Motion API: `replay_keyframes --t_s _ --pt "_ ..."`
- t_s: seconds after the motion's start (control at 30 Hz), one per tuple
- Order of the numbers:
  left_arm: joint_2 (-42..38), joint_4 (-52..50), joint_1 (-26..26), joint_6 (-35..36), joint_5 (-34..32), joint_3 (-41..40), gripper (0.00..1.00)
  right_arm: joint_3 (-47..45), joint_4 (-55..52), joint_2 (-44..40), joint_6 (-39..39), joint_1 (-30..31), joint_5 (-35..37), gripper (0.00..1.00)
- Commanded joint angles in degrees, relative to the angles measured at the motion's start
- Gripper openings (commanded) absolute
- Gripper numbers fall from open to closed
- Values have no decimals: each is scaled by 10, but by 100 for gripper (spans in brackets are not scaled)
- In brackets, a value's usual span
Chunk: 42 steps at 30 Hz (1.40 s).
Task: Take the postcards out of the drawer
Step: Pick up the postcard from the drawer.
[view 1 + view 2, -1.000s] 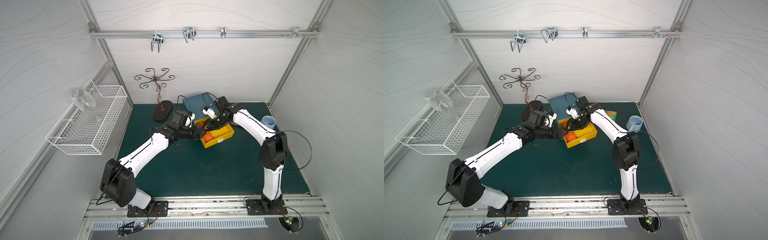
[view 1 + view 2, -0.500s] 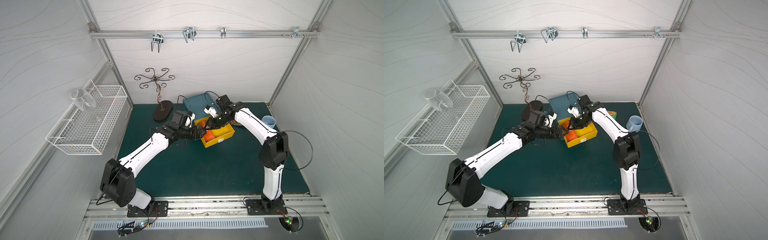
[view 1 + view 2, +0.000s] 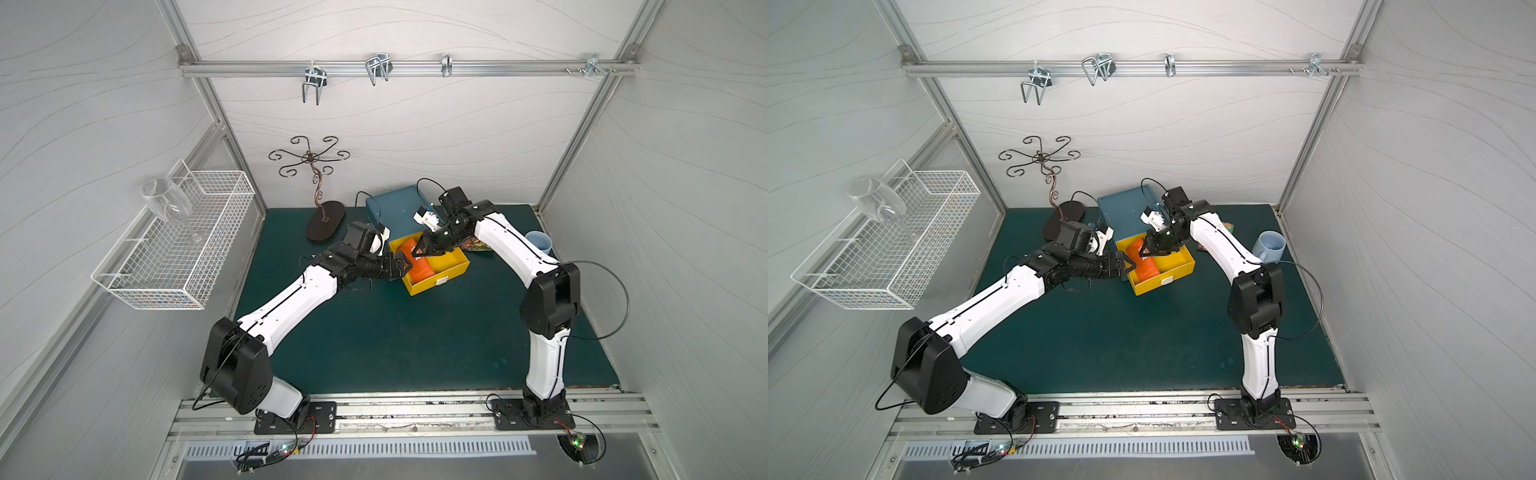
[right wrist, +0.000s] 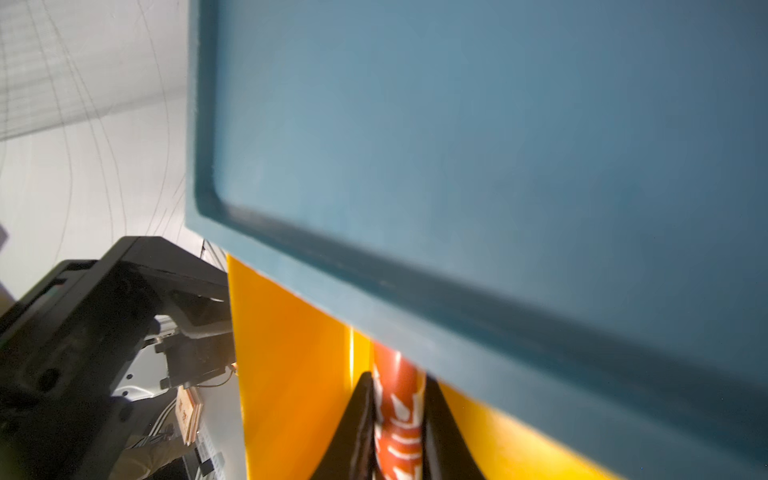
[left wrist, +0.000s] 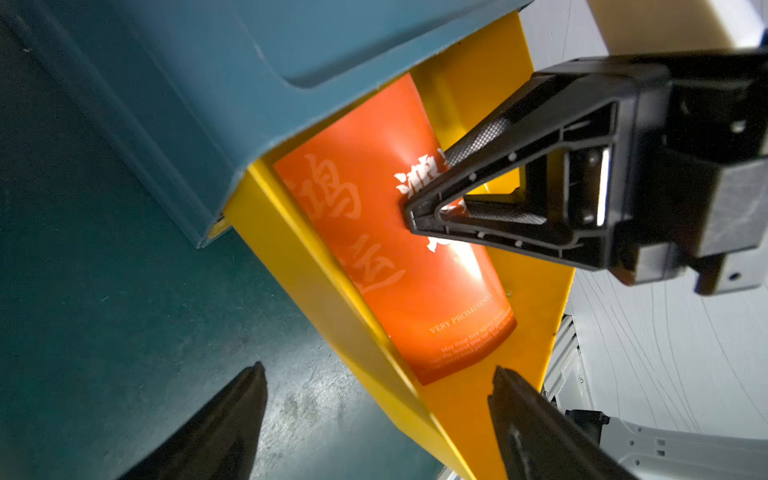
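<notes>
Yellow drawer (image 3: 440,279) stood pulled out of the blue cabinet (image 3: 392,208) at the back of the green bench (image 3: 374,340). Orange postcard (image 5: 395,270), w/ white characters, lay inside the drawer, bowed upward, its far end under the cabinet's edge. R claw (image 5: 412,212) reached in from above, tips pinched together on the card's raised middle. The right wrist view showed the card squeezed btwn both fingers (image 4: 361,419). L claw (image 5: 378,370) was spread wide at the drawer's left wall, one finger over the bench, the other over the drawer, holding nothing. Couldn't tell if more cards lay beneath.
</notes>
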Motion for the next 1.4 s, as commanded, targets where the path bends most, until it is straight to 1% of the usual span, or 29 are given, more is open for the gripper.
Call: replay_keyframes --t_s 0.0,0.4,0.53,0.7,0.93,1.1,1.37 --pt "-17 8 -3 12 -8 18 89 21 -18 -12 6 -9 -21 20" --pt "-24 -4 -1 25 -12 22 90 89 -73 28 36 -31 -56 20" --pt "-30 -5 0 28 -13 19 90 103 -85 36 45 -38 -72 17" --pt "-36 -7 3 30 -14 16 90 116 -103 43 45 -39 -85 17" --pt "-41 -7 4 32 -10 13 91 115 -110 42 52 -43 -132 17" --pt "-47 -9 4 33 -8 13 91 109 -119 34 51 -44 -142 17" --pt "-61 -11 4 29 0 6 91 60 -113 1 48 -44 -146 17"
